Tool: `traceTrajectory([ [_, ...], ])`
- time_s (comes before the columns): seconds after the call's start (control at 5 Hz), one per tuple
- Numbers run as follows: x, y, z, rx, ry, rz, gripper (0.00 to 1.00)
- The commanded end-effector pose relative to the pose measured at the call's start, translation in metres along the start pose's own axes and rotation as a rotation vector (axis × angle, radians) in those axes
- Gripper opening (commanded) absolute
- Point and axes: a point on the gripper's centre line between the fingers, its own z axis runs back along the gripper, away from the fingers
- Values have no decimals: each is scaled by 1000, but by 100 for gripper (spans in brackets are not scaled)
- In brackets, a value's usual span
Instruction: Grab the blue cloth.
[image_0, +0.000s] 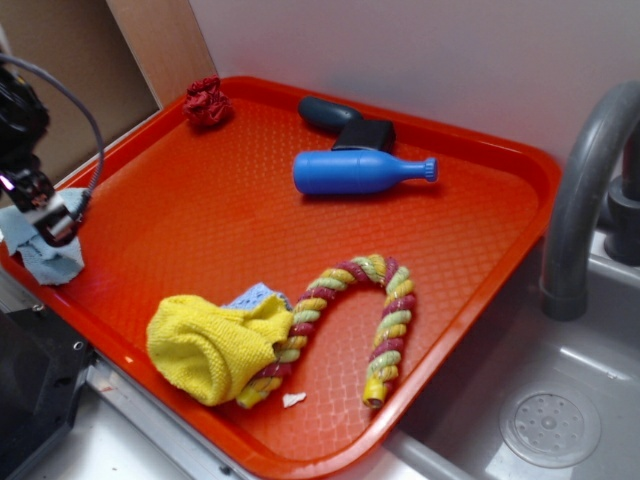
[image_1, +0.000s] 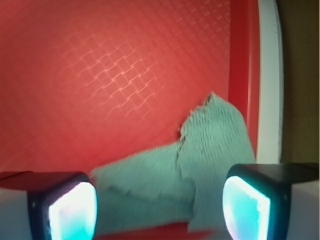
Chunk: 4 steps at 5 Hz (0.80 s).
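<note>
We are looking at the blue cloth (image_0: 42, 255), a pale grey-blue rag lying at the left edge of the orange tray (image_0: 200, 200), partly draped over the rim there. It is looking soft, light and limp, with ragged edges, so we are expecting it to bunch and fold rather than slip; a pinch on a raised fold or on the thick middle should be gripping better than a pinch on the frayed border.

Our gripper (image_1: 160, 200) is hanging directly over the cloth. In the wrist view the two fingers (image_1: 65, 205) are standing wide apart, with the fabric spread in the gap between them and nothing clamped, so we are reading the gripper as released. Whether the fingertips are already touching the cloth we cannot tell, since that view is blurred and the exterior view is hiding the tips behind the arm.

The yellow cloth (image_0: 215, 345) is sitting well apart at the tray's near edge, beside the rope toy (image_0: 385, 320), and the blue bottle (image_0: 360, 172) is lying toward the far edge.
</note>
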Motion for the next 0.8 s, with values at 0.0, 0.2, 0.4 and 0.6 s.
traceTrajectory([
  [0.0, -10, 7, -44, 54, 110, -20, 100],
  [0.2, -18, 0, -53, 59, 135, -35, 100],
  [0.4, -21, 0, -51, 52, 130, 1, 0],
  [0.6, -20, 5, -48, 68, 118, 18, 0],
])
